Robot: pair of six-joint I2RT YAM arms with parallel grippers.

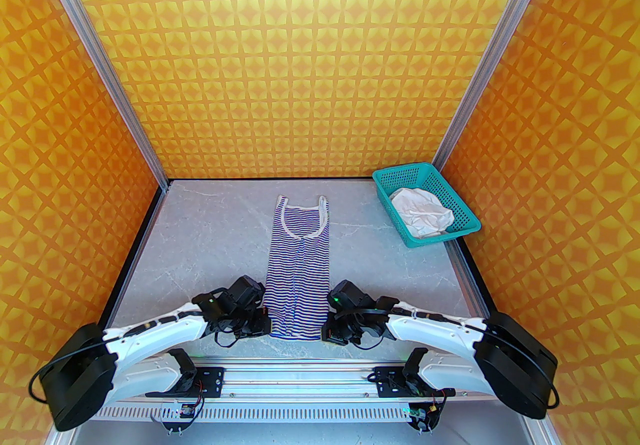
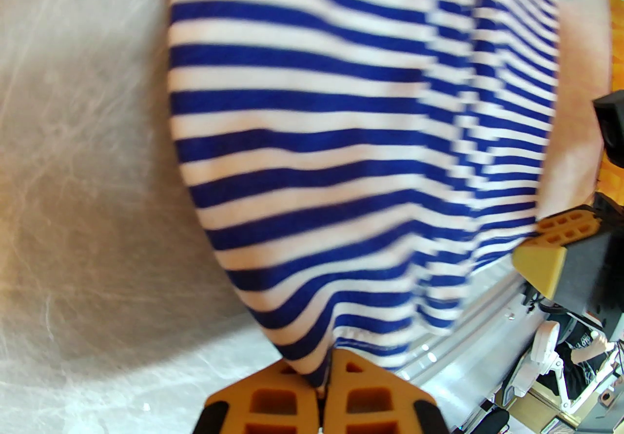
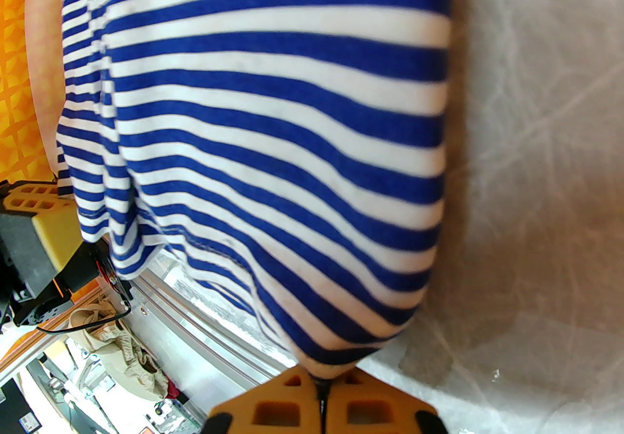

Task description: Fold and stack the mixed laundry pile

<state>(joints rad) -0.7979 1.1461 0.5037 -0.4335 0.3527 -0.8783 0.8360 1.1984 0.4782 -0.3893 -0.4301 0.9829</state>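
Note:
The striped garment [image 1: 300, 263], blue and white with whitish trim, lies lengthwise on the grey table, neckline at the far end. My left gripper [image 1: 265, 324] is shut on its near left corner; in the left wrist view the cloth [image 2: 341, 129] runs down into the closed gripper [image 2: 324, 373]. My right gripper [image 1: 327, 329] is shut on the near right corner, the hem [image 3: 273, 129] pinched in the closed gripper [image 3: 319, 381]. The white wrinkled cloth [image 1: 422, 214] lies bunched in the basket.
The teal perforated basket [image 1: 470, 229] stands at the table's back right corner. Grey marble-look table surface [image 1: 200, 233] spreads left and right of the garment. Orange patterned walls enclose three sides. A metal rail [image 1: 300, 373] runs along the near edge.

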